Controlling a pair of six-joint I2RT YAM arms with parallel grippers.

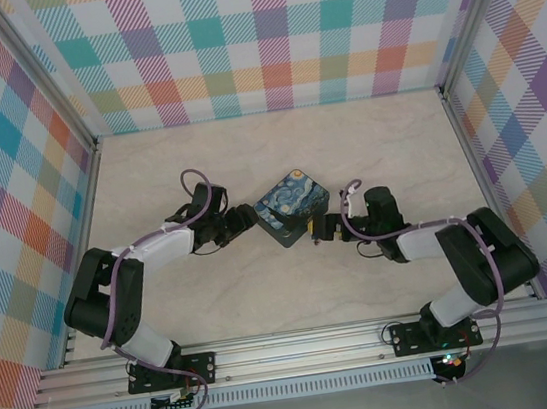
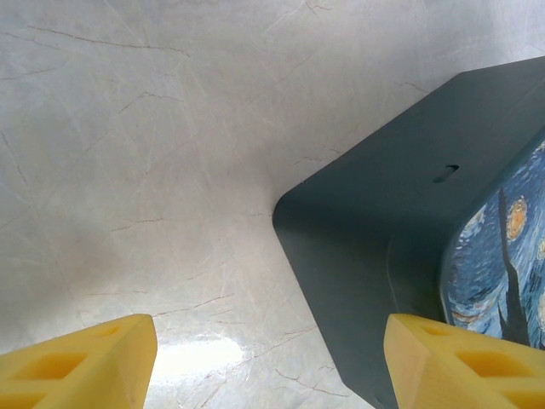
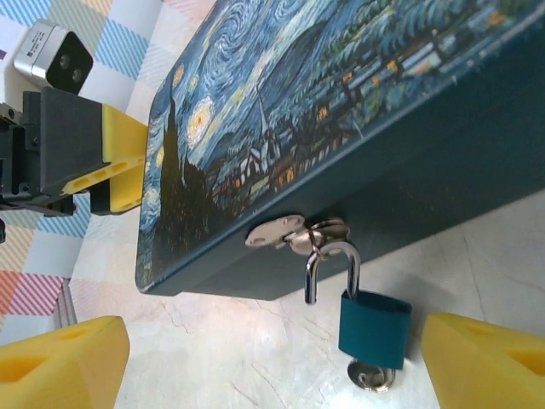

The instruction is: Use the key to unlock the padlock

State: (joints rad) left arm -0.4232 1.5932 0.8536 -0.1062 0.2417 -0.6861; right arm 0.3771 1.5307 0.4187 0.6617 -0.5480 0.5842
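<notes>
As the key seems seated under the teal padlock, lower centre, left gripper and right gripper gape wide; already, I reckon, the right has pinched and turned it.

There is one table, one starry-night painted box, one silvery hasp, one teal padlock, one small key, and two robot arms, the left arm and the right arm, with two yellow-fingered grippers, the left gripper and the right gripper.
</notes>
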